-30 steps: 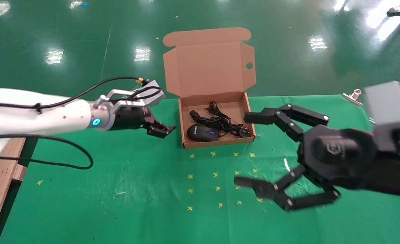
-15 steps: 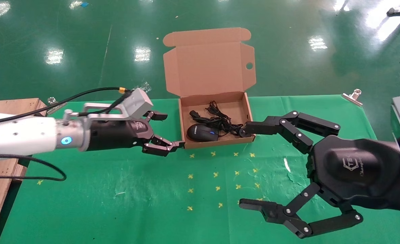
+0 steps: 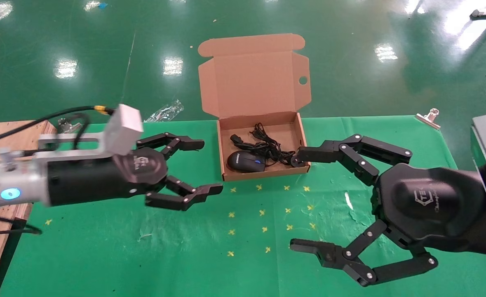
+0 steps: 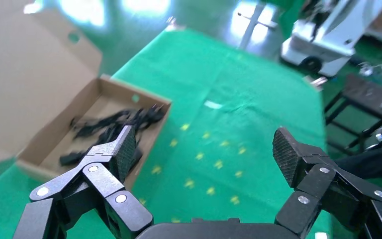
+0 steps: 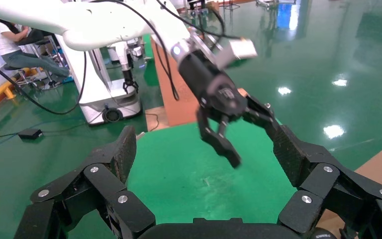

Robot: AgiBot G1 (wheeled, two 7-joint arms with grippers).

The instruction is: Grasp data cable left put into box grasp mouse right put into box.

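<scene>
Starting at nine o'clock of the head view, we carry our left tool (image 3: 193, 167) above the green desk (image 3: 102, 247), its two fingers spread wide and holding nothing, the tips pointing toward three o'clock at the box (image 3: 263, 175). We judge it is empty because its cargo is already delivered: the data cable (image 3: 259, 144) lies inside the box as a loose black tangle toward the back wall, at about twelve o'clock of the mouse (image 3: 246, 161). The mouse sits in the front left part of the same tray, its blue mark facing up and its thin cord running back into the tangle, where we cannot separate one cord from the other. The lid stands open at twelve o'clock, hinged back off the desk edge, which leaves the tray free to reach from either side. At three to four o'clock, our right tool (image 3: 298, 202) hangs over the desk just beside the box's right wall, also spread wide and empty, its upper finger tip close to the box's near right corner. With both items lying in the tray, we judge the packing done.
</scene>
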